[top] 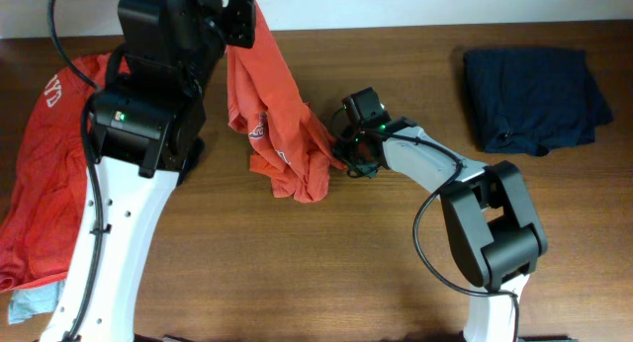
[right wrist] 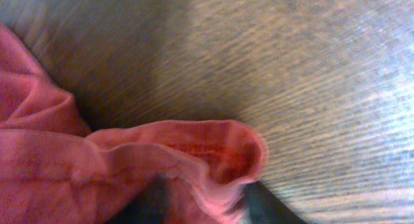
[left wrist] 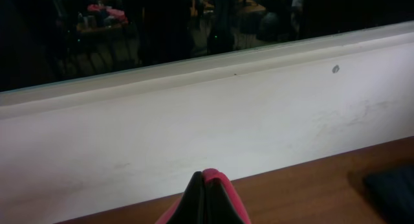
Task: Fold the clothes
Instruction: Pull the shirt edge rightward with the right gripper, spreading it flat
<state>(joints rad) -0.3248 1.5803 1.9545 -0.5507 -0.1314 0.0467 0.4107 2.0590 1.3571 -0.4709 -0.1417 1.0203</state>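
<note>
An orange-red T-shirt hangs bunched mid-table; second red shirt lies spread left; navy piece folded right.

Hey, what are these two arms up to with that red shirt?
It's folding laundry. The left tool is shut on an orange-red T-shirt, holding one end off the table. The right tool is at its lower hem; whether it grips is unclear. A folded navy garment lies to the right, another red shirt to the left.

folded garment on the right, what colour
Dark navy; the folded garment shows best in the overhead view.
</note>
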